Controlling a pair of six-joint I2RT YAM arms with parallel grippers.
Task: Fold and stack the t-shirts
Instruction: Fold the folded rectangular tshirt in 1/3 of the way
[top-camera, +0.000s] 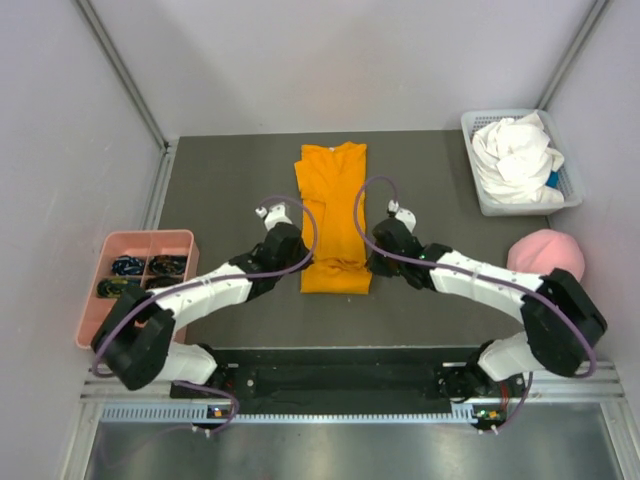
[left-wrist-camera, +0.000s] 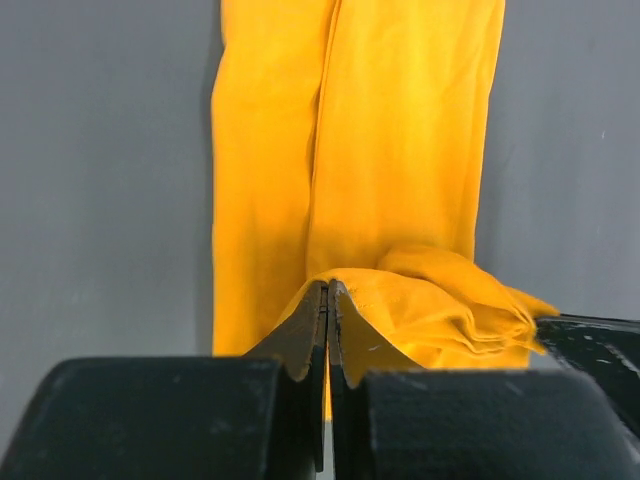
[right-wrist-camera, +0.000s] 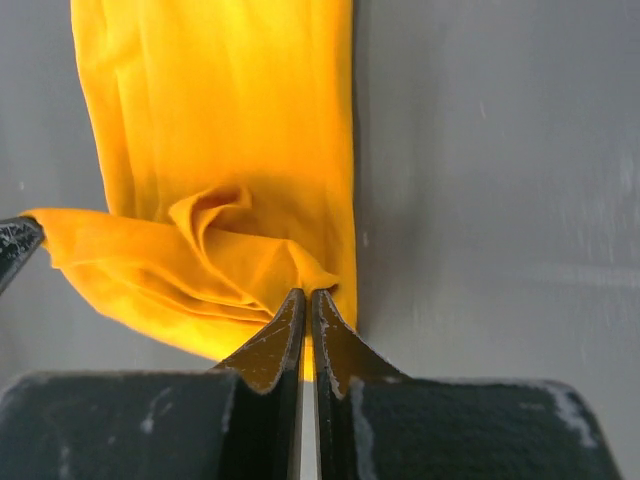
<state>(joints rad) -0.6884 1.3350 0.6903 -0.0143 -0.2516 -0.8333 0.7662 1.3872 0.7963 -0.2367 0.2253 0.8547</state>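
Observation:
The orange t-shirt (top-camera: 335, 210) lies on the dark table as a long narrow strip, neck end far. Its near hem is bunched and raised between my two grippers. At the hem's left corner my left gripper (top-camera: 298, 262) is shut on the cloth, and the left wrist view has orange fabric (left-wrist-camera: 400, 130) pinched at the tips (left-wrist-camera: 328, 286). My right gripper (top-camera: 373, 262) is shut on the right corner, cloth (right-wrist-camera: 220, 120) caught at its tips (right-wrist-camera: 305, 293). The white t-shirt (top-camera: 515, 158) sits crumpled in a basket at the far right.
A grey basket (top-camera: 480, 205) holds the white shirt. The pink cap (top-camera: 546, 254) rests by the right arm. A pink compartment tray (top-camera: 110, 310) with small dark items stands at the left edge. Grey walls close in the table.

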